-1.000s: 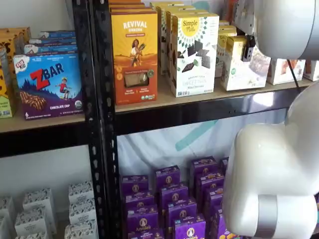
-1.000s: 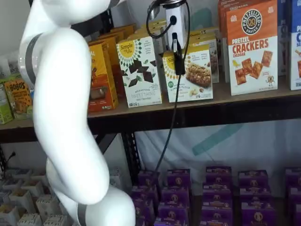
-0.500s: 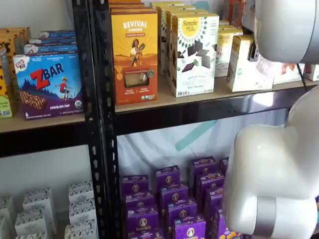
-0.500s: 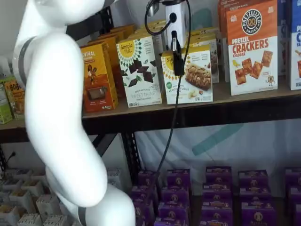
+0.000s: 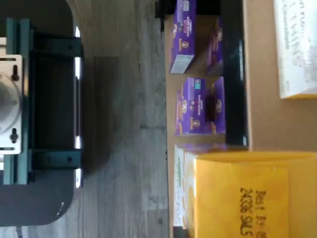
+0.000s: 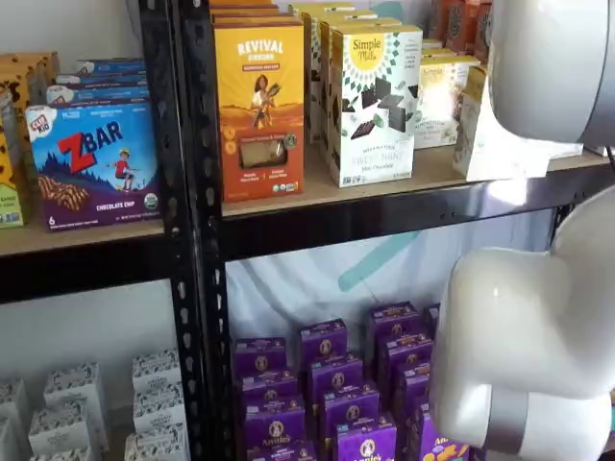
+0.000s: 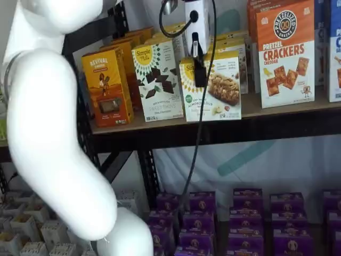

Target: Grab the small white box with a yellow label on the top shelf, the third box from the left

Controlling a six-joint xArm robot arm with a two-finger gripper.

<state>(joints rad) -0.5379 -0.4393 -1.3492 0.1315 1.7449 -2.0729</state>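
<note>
The top shelf [image 7: 266,113] carries a row of cartons: an orange Revival carton [image 7: 106,87] at the left, a white chocolate-squares carton [image 7: 157,81] beside it, then the small white box [image 7: 212,88], with a pretzel crackers box [image 7: 285,53] to its right. The gripper [image 7: 198,72] has its black fingers clamped on the small white box at the shelf's near edge. Since half a second ago the box has come nearer and sits a little lower, and the white arm [image 7: 48,133] has swung left. Purple boxes [image 7: 245,213] fill the shelf below.
</note>
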